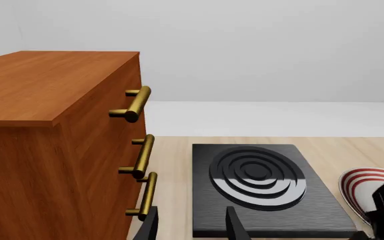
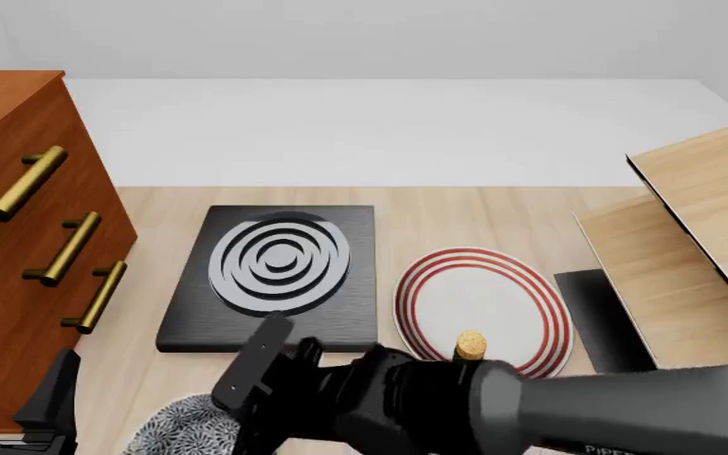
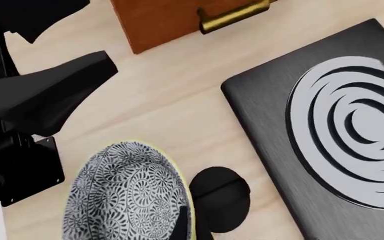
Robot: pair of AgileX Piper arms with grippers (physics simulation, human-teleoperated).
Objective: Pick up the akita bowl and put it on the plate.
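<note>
The akita bowl (image 3: 125,195), white with a dense dark pattern, sits on the wooden table near its front edge (image 2: 187,428). My right gripper (image 3: 193,225) reaches across from the right. Its two fingers stand close together astride the bowl's rim on the side towards the black slab. In the front view this gripper (image 2: 247,412) is in sight at the left end of its arm. The plate (image 2: 484,308), white with red rings, lies flat to the right of the slab (image 1: 362,185). My left gripper (image 2: 12,379) hangs open and holds nothing, left of the bowl beside the cabinet (image 1: 192,225).
A black square slab (image 2: 276,270) with white rings lies between the cabinet and the plate. A brown drawer cabinet (image 2: 10,237) with brass handles stands at the left. A pale wooden box (image 2: 700,246) stands at the right. A small cork-coloured cylinder (image 2: 469,346) shows by the plate's near rim.
</note>
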